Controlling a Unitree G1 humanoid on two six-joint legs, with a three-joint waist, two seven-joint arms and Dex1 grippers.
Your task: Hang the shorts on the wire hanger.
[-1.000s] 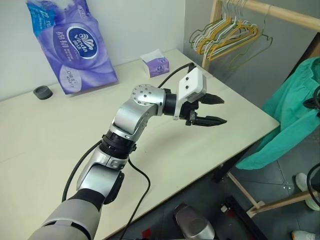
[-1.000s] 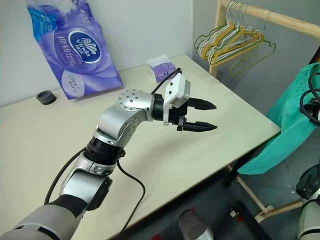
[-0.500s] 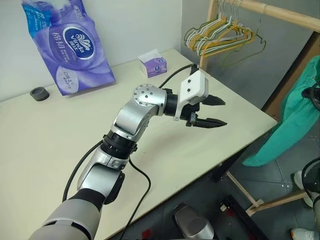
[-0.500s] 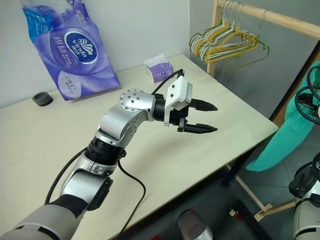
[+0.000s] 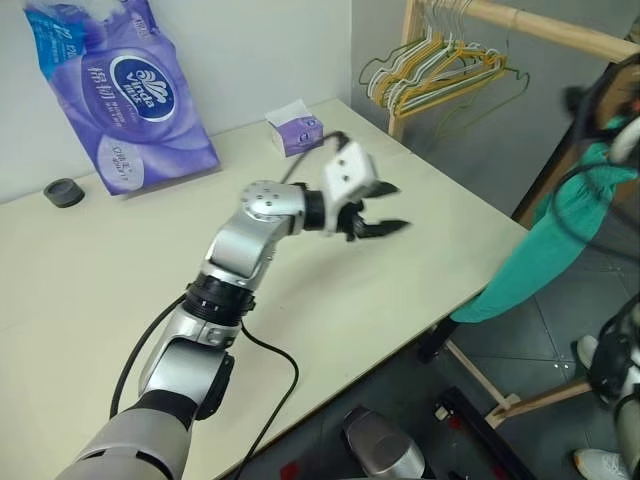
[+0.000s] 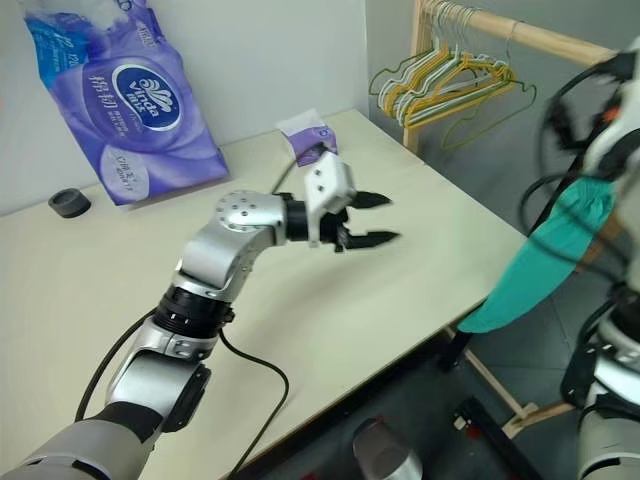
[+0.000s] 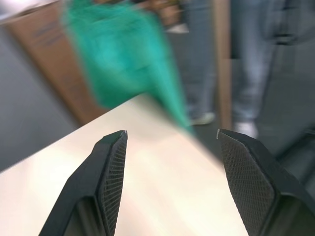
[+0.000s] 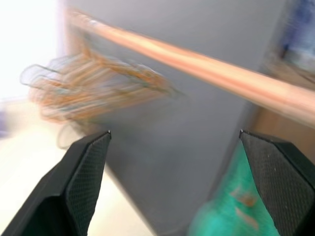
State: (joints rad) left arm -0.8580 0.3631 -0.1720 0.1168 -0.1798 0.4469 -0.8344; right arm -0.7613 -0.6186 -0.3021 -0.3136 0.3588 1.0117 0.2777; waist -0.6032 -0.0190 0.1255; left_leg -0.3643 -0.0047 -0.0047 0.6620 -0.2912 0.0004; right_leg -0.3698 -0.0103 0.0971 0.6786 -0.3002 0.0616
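The teal-green shorts (image 5: pixel 545 245) hang in a long fold off the table's right corner. Their top runs up under my right arm at the right edge, and what holds them there is hidden. In the right wrist view my right gripper (image 8: pixel 174 132) is open with nothing between its fingers, and teal cloth (image 8: pixel 231 211) lies beyond it. The olive-green wire hanger (image 6: pixel 490 120) hangs on the wooden rail, rightmost of the hangers. Over the middle of the table my left gripper (image 5: pixel 385 208) is open and empty, pointing toward the shorts (image 7: pixel 123 59).
A wooden rail (image 5: pixel 530 25) carries a bunch of yellow and white hangers (image 5: pixel 430 75). On the table (image 5: pixel 90 290) stand a purple tissue pack (image 5: pixel 130 90), a small tissue box (image 5: pixel 295 128) and a black cap (image 5: pixel 62 190). A person's legs (image 7: pixel 246 64) stand beyond the table edge.
The camera has swung right. My left gripper has drawn back toward the tissue box. My right arm has risen into view at the right edge, and the shorts now hang narrower.
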